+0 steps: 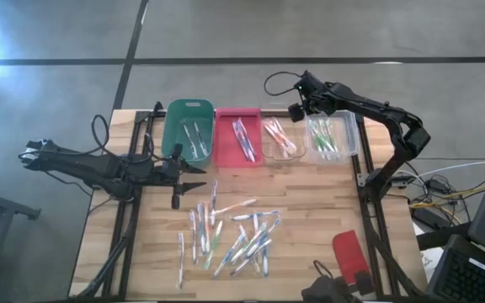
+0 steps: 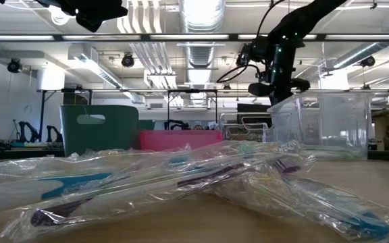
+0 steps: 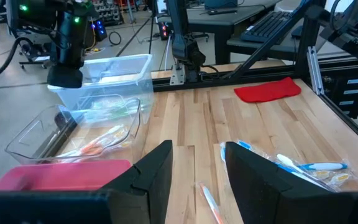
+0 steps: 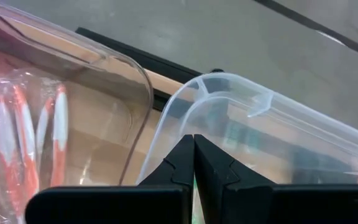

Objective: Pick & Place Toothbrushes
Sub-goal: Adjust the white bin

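Several wrapped toothbrushes [image 1: 230, 236] lie in a loose pile on the wooden table's middle and near part, also filling the low view's foreground [image 2: 181, 175]. Others lie in four bins along the far edge: green [image 1: 189, 130], pink [image 1: 238, 135], clear with orange ones [image 1: 280, 139], clear with green ones [image 1: 333, 136]. My right gripper [image 4: 194, 155] is shut with nothing in it, slanting down above the far left corner of the clear bin with green toothbrushes [image 4: 241, 118]. My left gripper [image 3: 197, 168] stands open and level above the table's left part, holding nothing.
A flat red cloth [image 1: 349, 251] lies near the table's front right corner. Cables and a laptop sit off the right edge. Bare wood shows between the bins and the pile.
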`<action>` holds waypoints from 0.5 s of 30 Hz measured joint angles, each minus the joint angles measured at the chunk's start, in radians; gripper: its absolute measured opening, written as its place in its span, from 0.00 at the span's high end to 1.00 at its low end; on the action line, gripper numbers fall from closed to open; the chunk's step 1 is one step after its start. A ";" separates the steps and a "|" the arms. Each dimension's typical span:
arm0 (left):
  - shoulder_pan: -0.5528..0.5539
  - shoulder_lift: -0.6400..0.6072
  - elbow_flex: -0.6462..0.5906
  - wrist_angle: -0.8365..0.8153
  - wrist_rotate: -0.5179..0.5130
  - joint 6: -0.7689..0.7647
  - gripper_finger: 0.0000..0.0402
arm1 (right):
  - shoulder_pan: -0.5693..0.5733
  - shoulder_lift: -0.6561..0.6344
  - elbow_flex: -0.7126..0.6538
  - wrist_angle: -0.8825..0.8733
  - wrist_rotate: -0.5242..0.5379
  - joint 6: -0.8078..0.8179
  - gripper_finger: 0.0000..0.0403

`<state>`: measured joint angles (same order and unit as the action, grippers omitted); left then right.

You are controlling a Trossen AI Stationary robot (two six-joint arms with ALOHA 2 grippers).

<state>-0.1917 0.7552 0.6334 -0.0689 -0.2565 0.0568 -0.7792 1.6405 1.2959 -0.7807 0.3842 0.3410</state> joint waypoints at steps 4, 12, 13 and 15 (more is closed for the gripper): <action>0.000 0.000 0.000 0.000 0.000 0.000 0.62 | 0.000 0.000 0.000 0.003 0.000 -0.004 0.98; 0.000 0.000 0.000 0.000 0.000 0.000 0.62 | 0.000 -0.008 0.004 0.003 0.000 -0.013 0.98; 0.000 0.000 0.000 0.000 0.000 0.000 0.62 | 0.000 -0.015 0.004 0.002 0.000 -0.017 0.98; 0.000 0.000 0.000 0.000 0.000 0.001 0.62 | 0.000 -0.036 0.011 -0.007 0.000 -0.027 0.98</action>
<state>-0.1914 0.7554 0.6334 -0.0685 -0.2565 0.0583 -0.7792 1.6042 1.3073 -0.7880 0.3843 0.3140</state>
